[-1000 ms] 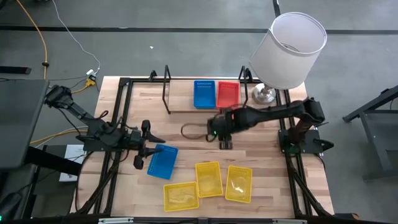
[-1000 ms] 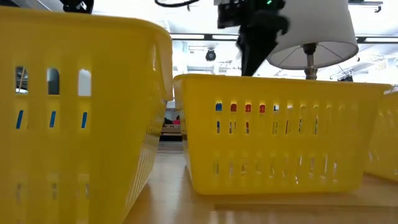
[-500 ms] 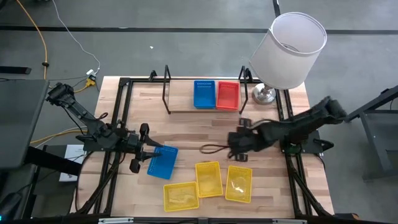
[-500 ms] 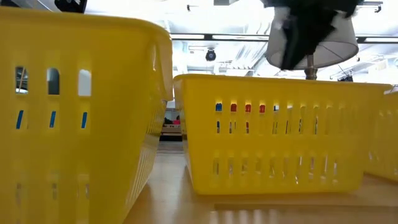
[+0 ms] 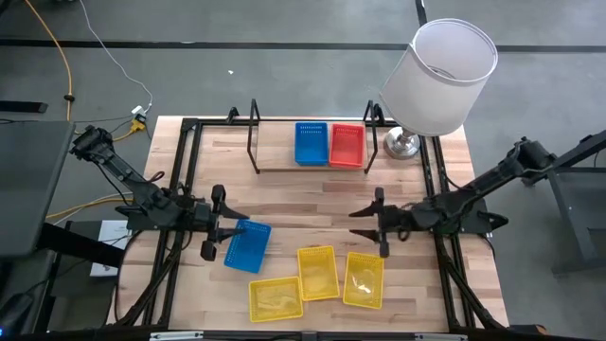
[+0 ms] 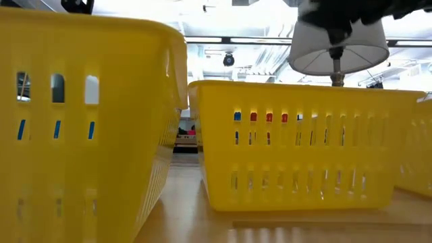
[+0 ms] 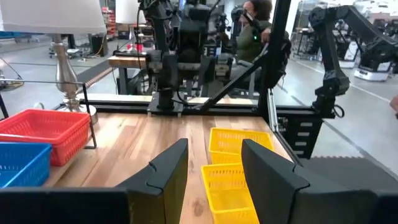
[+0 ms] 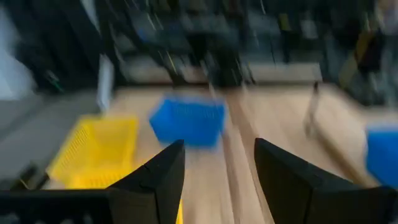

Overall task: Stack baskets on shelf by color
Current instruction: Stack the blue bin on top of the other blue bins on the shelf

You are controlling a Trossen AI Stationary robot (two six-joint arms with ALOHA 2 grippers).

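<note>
A wooden counter (image 5: 284,204) fills the middle of the overhead picture, with a large white lamp (image 5: 440,76) at its upper right. Along the counter's top edge sits the shelf (image 5: 275,161), a light board in a black wire frame. Its right part carries a blue basket stack (image 5: 311,143) touching a red basket stack (image 5: 347,145); its left part is bare.

In the lower middle, three yellow baskets (image 5: 317,275) lie close together in a loose row. Just left of them lies a single blue basket (image 5: 248,245), tilted.

The left claw (image 5: 221,230) sits at the left centre, its fingers part open high above the table. The right claw (image 5: 374,221) hangs at the right centre, just above the rightmost yellow basket, fingers also parted and holding nothing.

The step in hand appears to be drawing the right arm back from the shelf side. To stack a loose basket well, each claw should probably straddle one thin rim wall squarely, close firmly, lift level, then set blue onto blue and start yellow on the shelf's bare left part.
</note>
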